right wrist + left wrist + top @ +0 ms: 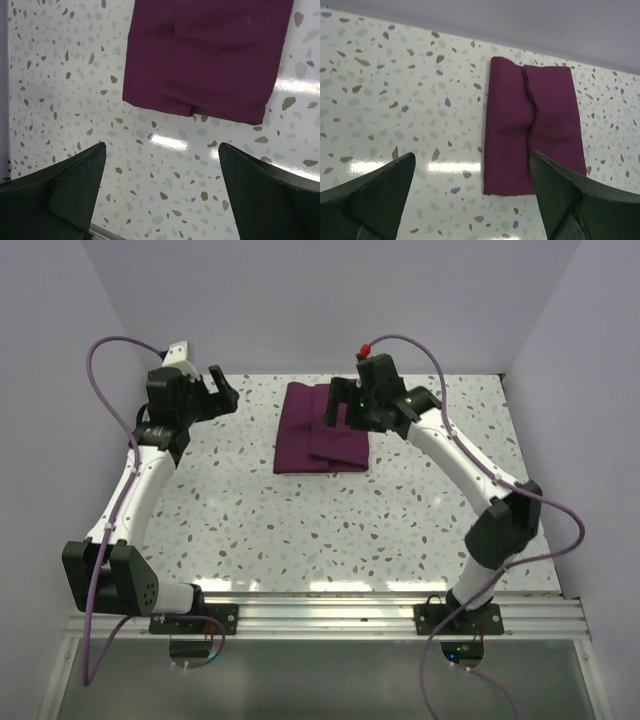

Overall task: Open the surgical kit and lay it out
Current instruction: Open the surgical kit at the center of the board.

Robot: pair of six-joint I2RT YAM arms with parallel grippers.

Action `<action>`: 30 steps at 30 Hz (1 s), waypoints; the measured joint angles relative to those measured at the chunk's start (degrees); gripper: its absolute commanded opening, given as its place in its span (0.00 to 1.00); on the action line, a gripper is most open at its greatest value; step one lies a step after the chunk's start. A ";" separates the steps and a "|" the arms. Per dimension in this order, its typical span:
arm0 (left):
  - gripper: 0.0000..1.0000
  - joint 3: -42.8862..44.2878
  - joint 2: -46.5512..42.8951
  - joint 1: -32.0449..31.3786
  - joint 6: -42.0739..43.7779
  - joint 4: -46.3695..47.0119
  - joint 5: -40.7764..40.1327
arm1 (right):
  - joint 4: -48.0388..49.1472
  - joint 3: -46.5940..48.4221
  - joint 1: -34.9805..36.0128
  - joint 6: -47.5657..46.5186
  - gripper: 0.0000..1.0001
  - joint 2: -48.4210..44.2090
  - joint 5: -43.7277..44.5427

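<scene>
Top external showed the wrap (322, 441) lying folded shut on the worktop (300, 530), contents hidden; left pincer (218, 390) and right pincer (338, 408) both hung released.

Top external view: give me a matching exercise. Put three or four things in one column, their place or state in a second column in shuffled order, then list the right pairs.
Column one:
1. cloth wrap
2. left gripper
3. right gripper
4. table

Column two:
A. speckled white surface under everything
B. open, off to the left of the wrap, over bare table
C. folded shut, lying flat at the far middle of the table
D. open, over the wrap's right part

Pairs: 1-C, 2-B, 3-D, 4-A
</scene>
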 measured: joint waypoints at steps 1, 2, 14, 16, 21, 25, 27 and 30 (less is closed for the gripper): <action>1.00 0.00 0.00 0.00 -0.48 -1.88 -0.07 | -2.51 5.97 0.33 -0.48 0.98 4.31 -0.02; 1.00 0.00 -0.02 0.00 -1.81 -4.76 -0.39 | -3.69 11.65 0.72 -0.98 0.98 8.44 0.04; 1.00 -16.17 -1.29 0.04 -5.29 -8.57 18.56 | -16.33 42.56 4.72 -4.83 0.97 36.39 1.09; 1.00 -16.44 -1.22 0.04 -5.18 -9.57 18.99 | -17.18 42.56 5.16 -4.83 0.96 38.66 1.75; 1.00 -16.41 -1.95 0.04 -4.59 -10.47 18.95 | -17.94 43.08 6.58 -4.94 0.92 44.81 3.21; 1.00 -16.41 -3.48 0.04 -4.59 -10.58 18.97 | -18.58 46.88 7.19 -5.01 0.80 50.58 3.30; 1.00 -16.57 -4.02 0.04 -4.57 -10.58 18.95 | -18.80 47.82 7.28 -5.07 0.69 52.28 3.54; 1.00 -17.11 -4.42 0.04 -4.55 -10.78 18.88 | -19.21 47.84 7.23 -5.33 0.45 52.74 4.94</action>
